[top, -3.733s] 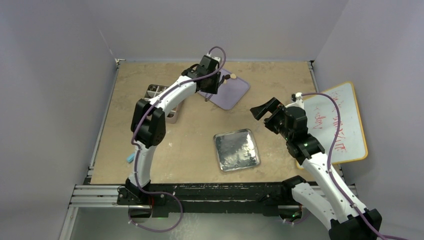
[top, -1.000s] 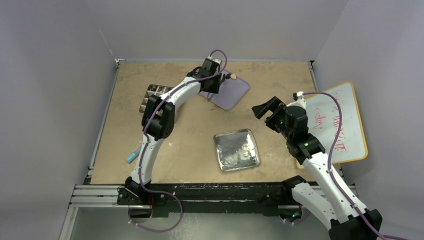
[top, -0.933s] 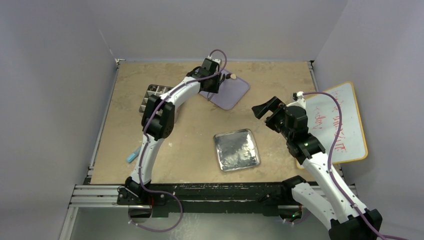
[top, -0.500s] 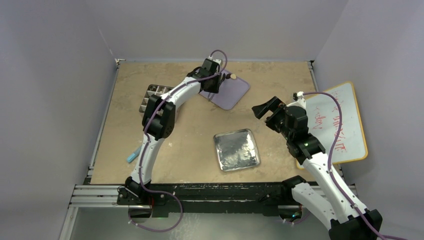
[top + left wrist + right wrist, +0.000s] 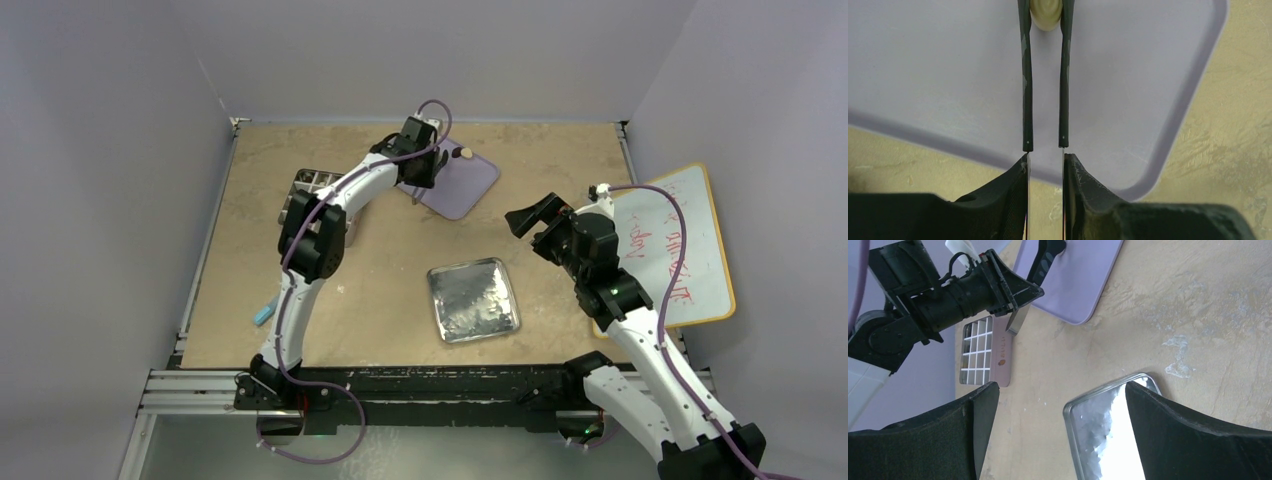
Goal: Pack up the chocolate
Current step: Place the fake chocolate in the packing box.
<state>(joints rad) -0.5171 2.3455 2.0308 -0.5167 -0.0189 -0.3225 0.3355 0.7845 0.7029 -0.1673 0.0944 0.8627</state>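
Note:
One cream-white round chocolate [image 5: 1047, 15] lies on the lavender tray [image 5: 923, 75] near its far edge; it also shows in the top view [image 5: 466, 153]. My left gripper [image 5: 1044, 165] is shut on black tweezers [image 5: 1026, 90], and their two tips stand on either side of the chocolate. From above, the left gripper [image 5: 426, 170] is over the tray's [image 5: 470, 190] left part. My right gripper [image 5: 1060, 390] is open and empty, above the table beside a silver tin [image 5: 1108, 440]. A dark chocolate piece also shows on the tray.
A gridded metal box [image 5: 305, 190] with small compartments stands left of the lavender tray; it shows in the right wrist view [image 5: 975, 352]. The silver tin [image 5: 473, 300] lies mid-table. A whiteboard [image 5: 680, 240] lies at the right edge. A small blue object [image 5: 262, 314] lies near left.
The left arm's elbow has swung a little, and the gripper with the tweezers has edged slightly toward the chocolate. The right arm has barely moved.

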